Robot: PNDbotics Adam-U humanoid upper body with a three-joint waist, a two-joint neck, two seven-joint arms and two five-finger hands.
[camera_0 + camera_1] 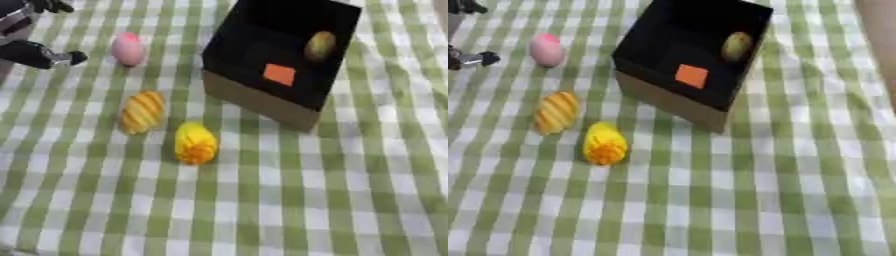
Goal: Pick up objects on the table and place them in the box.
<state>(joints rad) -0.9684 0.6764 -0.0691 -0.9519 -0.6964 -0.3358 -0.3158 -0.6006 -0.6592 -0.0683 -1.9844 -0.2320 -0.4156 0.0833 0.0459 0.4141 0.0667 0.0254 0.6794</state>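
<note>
1. Judging by their rounded, matte look, the three items on the green checked cloth [332, 200] are probably light toy foods that give a little; each is best taken across its narrow middle, fingers on one long side and thumb on the other.
2. The pink egg-shaped piece [128, 48] stands nearest the left hand [39, 54], its long axis running roughly away from the robot.
3. The striped orange bread-like piece [142, 111] lies just below it, long axis tilted slightly to the right at its far end.
4. The yellow piece [194, 143] points near-to-far too.
5. The black box [254, 100] already holds an orange square [279, 74] and a yellowish oval fruit [320, 45].
6. The left hand hangs at the upper left edge, holding nothing; whether its fingers are curled I cannot tell. The right hand is out of sight.
</note>
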